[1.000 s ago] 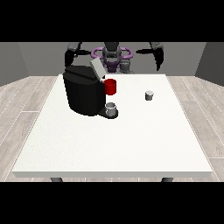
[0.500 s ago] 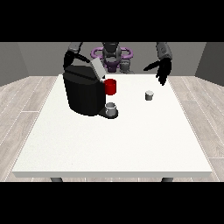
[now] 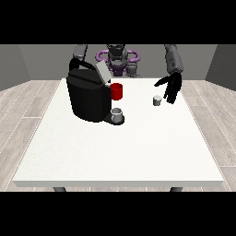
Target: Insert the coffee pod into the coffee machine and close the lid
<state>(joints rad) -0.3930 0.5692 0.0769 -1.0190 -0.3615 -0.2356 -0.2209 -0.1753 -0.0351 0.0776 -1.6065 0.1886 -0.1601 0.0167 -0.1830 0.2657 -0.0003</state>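
Pod [image 3: 157, 100], small and grey, sits on the white counter [image 3: 115, 147], toward the far right part of it. It stands by itself with nothing touching it. Just to the right of the pod hangs the robot hand at the view's right [image 3: 172, 86]. This robot hand is black, its fingers point down and are spread apart, and they hold nothing. It is just beside the pod but not on it. To the left of the pod, well apart from it, stands the coffee machine [image 3: 89, 96]. The machine is big and black, and it sits on the far left part of the counter. Its lid [image 3: 103, 72] is grey and tilted up, so the top is open. A red part [image 3: 116, 91] sticks out on the right side of the machine. Under the red part, a small grey cup [image 3: 117, 114] rests on the machine's dark base. The other arm reaches down behind the machine at the view's left, and its robot hand is hidden there, so it cannot be told if those fingers are apart or together. The robot's body [image 3: 117, 60] is at the far edge of the counter.
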